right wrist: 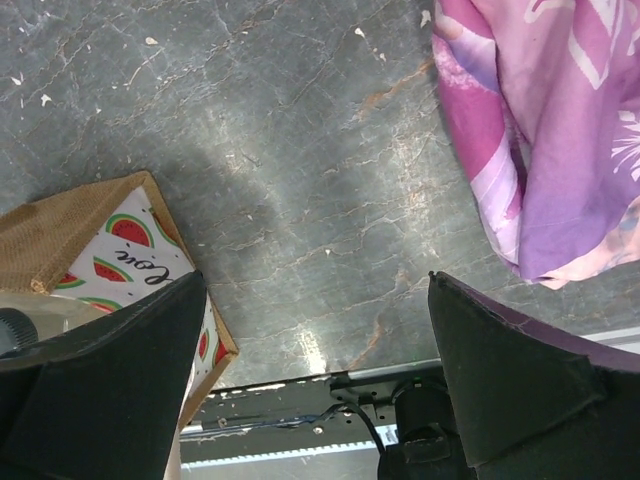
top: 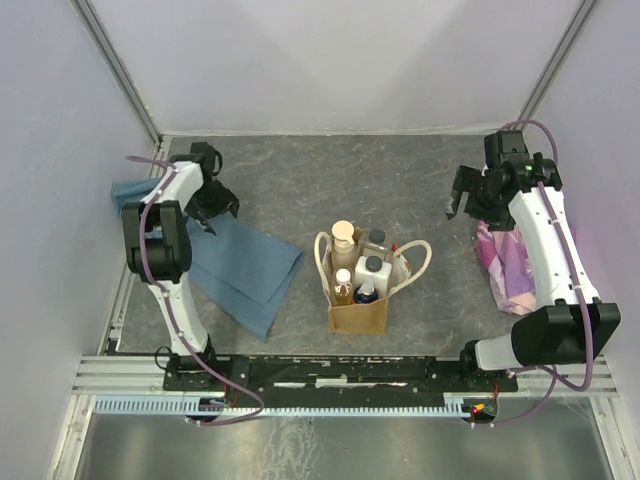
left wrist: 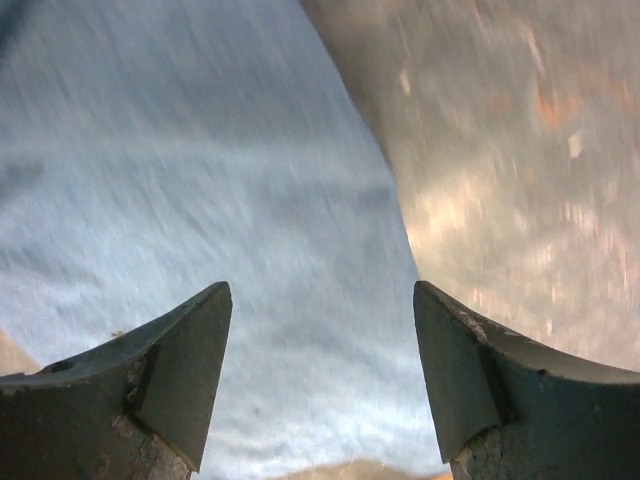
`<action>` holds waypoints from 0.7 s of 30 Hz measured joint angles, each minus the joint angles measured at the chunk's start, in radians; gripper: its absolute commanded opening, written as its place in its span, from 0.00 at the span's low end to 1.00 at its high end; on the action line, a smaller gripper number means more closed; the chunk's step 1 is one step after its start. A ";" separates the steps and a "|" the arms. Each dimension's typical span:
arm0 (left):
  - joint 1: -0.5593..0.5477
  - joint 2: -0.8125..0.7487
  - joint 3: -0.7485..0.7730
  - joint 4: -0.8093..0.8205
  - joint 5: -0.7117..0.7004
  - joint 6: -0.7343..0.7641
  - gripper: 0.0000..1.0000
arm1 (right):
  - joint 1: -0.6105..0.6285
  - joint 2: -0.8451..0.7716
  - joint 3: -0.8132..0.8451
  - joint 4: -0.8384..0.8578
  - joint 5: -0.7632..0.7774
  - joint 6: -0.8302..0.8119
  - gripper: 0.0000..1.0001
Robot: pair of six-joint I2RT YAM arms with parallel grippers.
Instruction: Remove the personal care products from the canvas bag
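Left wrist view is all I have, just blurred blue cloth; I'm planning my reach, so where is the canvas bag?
Observer: The canvas bag stands centrally, right of the blue cloth.
Operator: Bottles inside?
Observer: Yes, upright; the tall beige bottle rises highest.
Operator: And the right gripper?
Observer: The right gripper is open above the table, beside the pink floral cloth.

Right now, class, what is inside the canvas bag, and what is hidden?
Five bottles stand in the canvas bag: tall beige bottle, white bottle, clear bottle, amber bottle, dark blue bottle. The bag's walls cover their lower parts.
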 measured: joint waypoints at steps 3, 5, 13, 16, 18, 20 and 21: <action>-0.072 -0.116 -0.091 0.005 -0.005 0.010 0.83 | 0.000 0.000 -0.003 0.003 -0.016 0.001 1.00; -0.126 -0.213 -0.185 0.011 -0.003 0.010 0.86 | 0.002 0.000 -0.007 0.006 -0.028 0.002 1.00; -0.303 -0.404 -0.547 0.070 0.048 -0.004 1.00 | 0.007 0.002 -0.011 0.007 -0.045 0.004 1.00; -0.328 -0.407 -0.663 0.100 0.090 -0.025 1.00 | 0.007 0.002 -0.016 0.012 -0.070 0.003 1.00; -0.328 -0.421 -0.683 0.113 0.104 -0.033 1.00 | 0.007 0.001 -0.030 0.019 -0.087 0.003 1.00; -0.328 -0.422 -0.683 0.116 0.103 -0.033 1.00 | 0.007 0.000 -0.046 0.023 -0.106 0.003 1.00; -0.328 -0.419 -0.681 0.116 0.101 -0.033 1.00 | 0.008 0.000 -0.050 0.023 -0.112 0.003 1.00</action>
